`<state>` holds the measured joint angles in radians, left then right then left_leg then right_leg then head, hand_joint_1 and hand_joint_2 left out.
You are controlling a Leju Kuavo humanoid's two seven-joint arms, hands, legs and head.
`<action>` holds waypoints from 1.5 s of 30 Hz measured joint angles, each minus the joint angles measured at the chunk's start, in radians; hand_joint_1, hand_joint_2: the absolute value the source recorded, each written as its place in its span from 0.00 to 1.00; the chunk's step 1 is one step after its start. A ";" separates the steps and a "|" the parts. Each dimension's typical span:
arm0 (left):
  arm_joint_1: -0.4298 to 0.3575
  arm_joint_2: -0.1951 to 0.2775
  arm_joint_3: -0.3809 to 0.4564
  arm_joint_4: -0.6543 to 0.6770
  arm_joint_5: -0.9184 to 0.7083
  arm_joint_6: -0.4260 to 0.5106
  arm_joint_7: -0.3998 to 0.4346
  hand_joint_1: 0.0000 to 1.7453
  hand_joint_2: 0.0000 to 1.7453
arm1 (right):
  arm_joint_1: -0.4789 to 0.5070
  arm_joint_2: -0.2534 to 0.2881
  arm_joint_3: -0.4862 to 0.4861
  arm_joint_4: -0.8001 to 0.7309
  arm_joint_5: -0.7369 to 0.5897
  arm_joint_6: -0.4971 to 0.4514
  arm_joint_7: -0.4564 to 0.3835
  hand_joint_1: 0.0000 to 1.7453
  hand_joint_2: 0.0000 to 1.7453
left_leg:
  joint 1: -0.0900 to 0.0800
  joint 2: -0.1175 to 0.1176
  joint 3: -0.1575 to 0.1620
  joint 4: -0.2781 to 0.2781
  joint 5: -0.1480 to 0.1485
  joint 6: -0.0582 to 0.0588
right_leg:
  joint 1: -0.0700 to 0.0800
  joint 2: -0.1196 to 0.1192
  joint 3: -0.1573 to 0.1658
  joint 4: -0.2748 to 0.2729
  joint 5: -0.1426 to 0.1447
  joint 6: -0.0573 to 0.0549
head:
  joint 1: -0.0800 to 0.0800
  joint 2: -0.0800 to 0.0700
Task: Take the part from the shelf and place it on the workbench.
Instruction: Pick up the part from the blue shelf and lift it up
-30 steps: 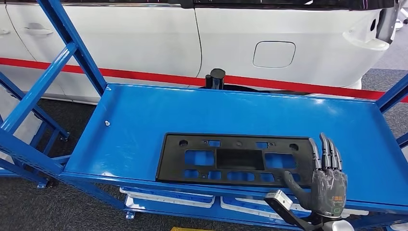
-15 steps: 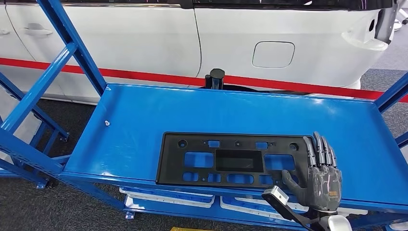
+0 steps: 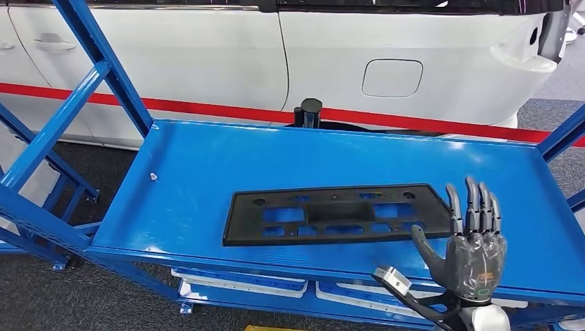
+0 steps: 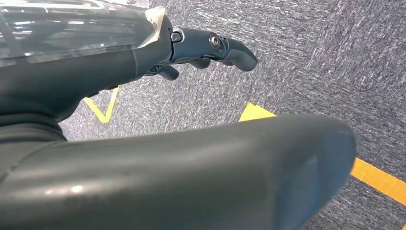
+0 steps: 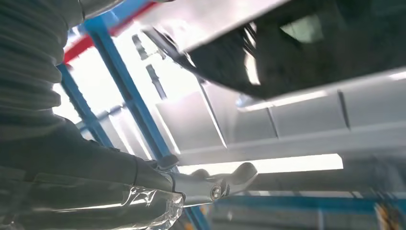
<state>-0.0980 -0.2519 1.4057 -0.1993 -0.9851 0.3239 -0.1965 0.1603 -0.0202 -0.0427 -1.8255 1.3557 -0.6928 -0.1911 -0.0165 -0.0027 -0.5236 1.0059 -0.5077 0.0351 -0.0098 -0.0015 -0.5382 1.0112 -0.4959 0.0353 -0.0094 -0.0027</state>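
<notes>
The black plastic part (image 3: 331, 215), a long flat panel with several cut-outs, is on the blue shelf (image 3: 207, 165) near its front edge. Its right end is down at the shelf and the panel lies slightly turned. My right hand (image 3: 472, 241) is at that right end, with the thumb at the front edge and the fingers (image 3: 472, 207) straight up beside the end, open and not gripping the part. The right wrist view shows the right hand (image 5: 143, 191) blurred against the blue frame. My left hand (image 4: 210, 45) hangs over the grey floor, fingers apart, holding nothing.
A white car (image 3: 386, 62) with a red stripe stands right behind the shelf. Blue uprights (image 3: 103, 62) rise at the shelf's left and a blue post (image 3: 562, 134) at its right. White trays (image 3: 241, 283) lie on the lower level. Yellow floor lines (image 4: 378, 177) cross the grey carpet.
The right end of the part has moved back from the shelf's front edge and the panel now lies slightly turned. My right hand has moved slightly right and up.
</notes>
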 joint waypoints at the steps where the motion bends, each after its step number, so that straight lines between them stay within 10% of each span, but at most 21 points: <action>1: 0.000 0.000 0.000 0.000 0.000 0.000 0.001 0.00 0.00 | 0.001 0.011 -0.009 -0.026 -0.011 -0.002 -0.037 0.00 1.00 | 0.000 0.000 0.000 0.000 0.000 0.000 | 0.000 0.000 0.000 0.000 0.000 0.000 | 0.000 0.000; 8: 0.000 0.000 0.000 0.000 -0.008 0.000 0.002 0.00 0.00 | 0.002 0.116 -0.095 -0.155 -0.095 -0.002 -0.283 0.00 1.00 | 0.000 0.000 0.000 0.000 0.000 0.000 | 0.000 0.000 0.000 0.000 0.000 0.000 | 0.000 0.000; 16: 0.000 0.000 -0.004 0.001 -0.009 0.006 0.003 0.00 0.00 | 0.037 0.151 -0.118 -0.194 -0.092 -0.003 -0.275 0.00 1.00 | -0.001 0.000 0.000 0.000 0.000 0.000 | 0.000 0.000 0.001 0.000 0.000 0.000 | 0.000 0.000; 24: 0.000 0.000 -0.022 0.002 -0.006 0.008 0.034 0.00 0.00 | 0.126 0.064 -0.032 -0.203 0.059 -0.003 0.037 0.00 1.00 | -0.001 0.000 0.000 0.000 0.000 0.000 | 0.000 0.000 0.000 0.000 0.000 0.000 | 0.000 0.000; 45: -0.003 -0.023 -0.025 0.006 0.007 0.046 0.044 0.00 0.00 | 0.150 -0.093 0.099 -0.174 0.070 0.034 0.170 0.00 1.00 | -0.001 0.000 0.000 0.000 0.000 0.001 | 0.000 0.000 0.001 0.000 0.000 0.000 | 0.000 0.000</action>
<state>-0.1009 -0.2750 1.3806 -0.1934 -0.9780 0.3696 -0.1526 0.3105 -0.1137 0.0562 -1.9994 1.4253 -0.6588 -0.0215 -0.0172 -0.0027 -0.5233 1.0059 -0.5072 0.0359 -0.0099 -0.0015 -0.5375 1.0111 -0.4959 0.0354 -0.0095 -0.0027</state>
